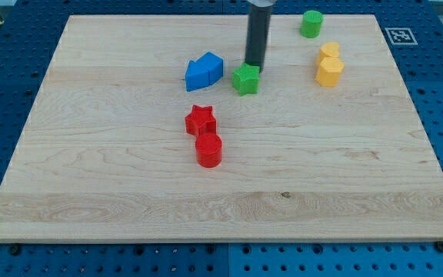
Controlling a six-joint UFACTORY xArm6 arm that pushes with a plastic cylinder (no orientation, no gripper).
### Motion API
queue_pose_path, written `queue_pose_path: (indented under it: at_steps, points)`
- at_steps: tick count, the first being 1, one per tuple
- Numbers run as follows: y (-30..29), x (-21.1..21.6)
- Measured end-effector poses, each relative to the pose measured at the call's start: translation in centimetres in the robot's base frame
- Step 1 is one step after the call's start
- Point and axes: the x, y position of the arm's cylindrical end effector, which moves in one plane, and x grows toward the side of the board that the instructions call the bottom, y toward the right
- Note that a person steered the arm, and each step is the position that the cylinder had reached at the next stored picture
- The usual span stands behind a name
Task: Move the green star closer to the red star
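Note:
The green star (245, 79) lies in the upper middle of the wooden board (114, 192). The red star (201, 120) lies below it and to the left, near the board's centre, apart from it. My tip (254, 66) is at the green star's upper right edge, touching or almost touching it. The dark rod rises straight up out of the view's top.
A red cylinder (208, 150) sits just below the red star. Two blue blocks (204, 71) lie left of the green star. A green cylinder (311, 24) stands at the upper right. Two yellow blocks (329, 65) lie to the right. A marker tag (398, 35) is outside the board's top right corner.

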Motion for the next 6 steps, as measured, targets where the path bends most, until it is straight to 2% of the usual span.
queue_pose_path:
  at_steps: [1,4,5,6]
  points:
    - [-1.8,0.3]
    - [2.8,2.6]
    - [2.7,3.4]
    - [-0.9,3.3]
